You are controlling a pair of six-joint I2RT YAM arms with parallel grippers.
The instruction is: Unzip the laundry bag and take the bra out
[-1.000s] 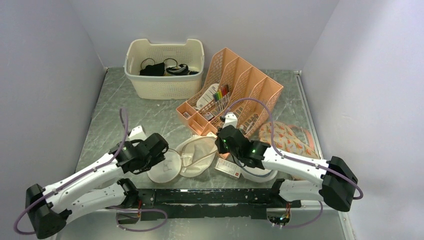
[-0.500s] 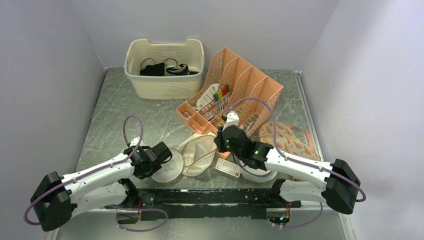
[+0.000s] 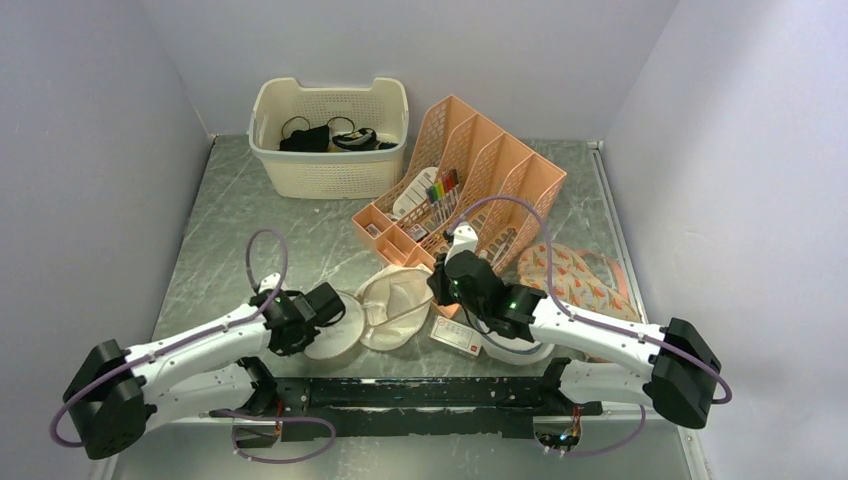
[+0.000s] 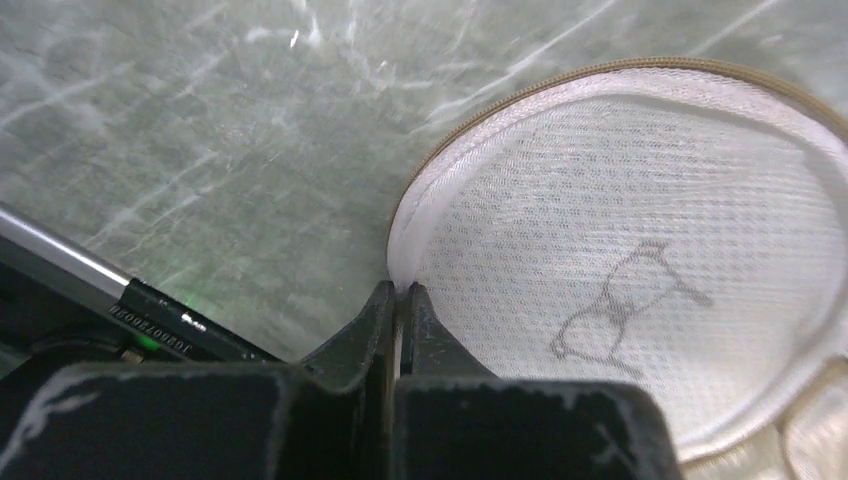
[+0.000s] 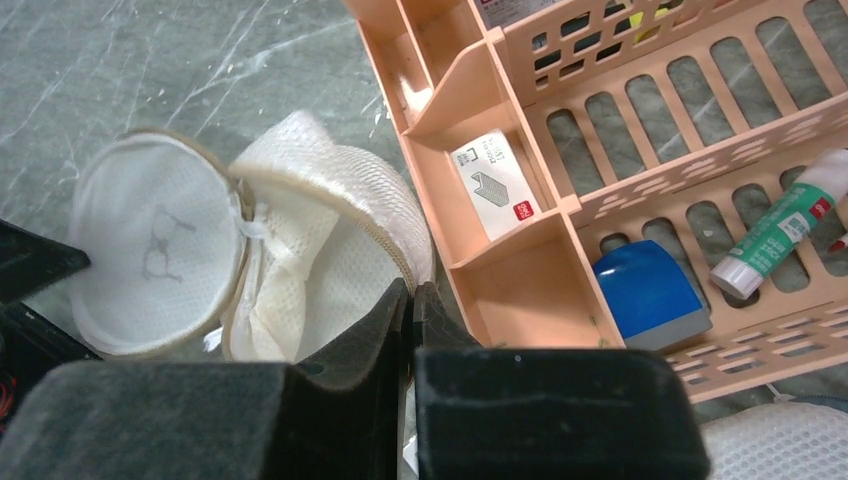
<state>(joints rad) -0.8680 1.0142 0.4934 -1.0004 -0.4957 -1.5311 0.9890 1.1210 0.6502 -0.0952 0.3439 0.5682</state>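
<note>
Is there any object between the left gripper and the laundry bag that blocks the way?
Nothing visible does. The left gripper is shut on the white edge of the laundry bag, at its flat round panel. The left wrist view shows no other thing at its fingertips.

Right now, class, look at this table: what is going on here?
Both arms hold the laundry bag, which lies unzipped, its round flap folded open toward the left arm. The left gripper is shut on the flap's rim; the right gripper is shut on the mesh at the bag's other edge. No dark garment shows inside. Dark strapped items lie in the cream basket at the back.
</note>
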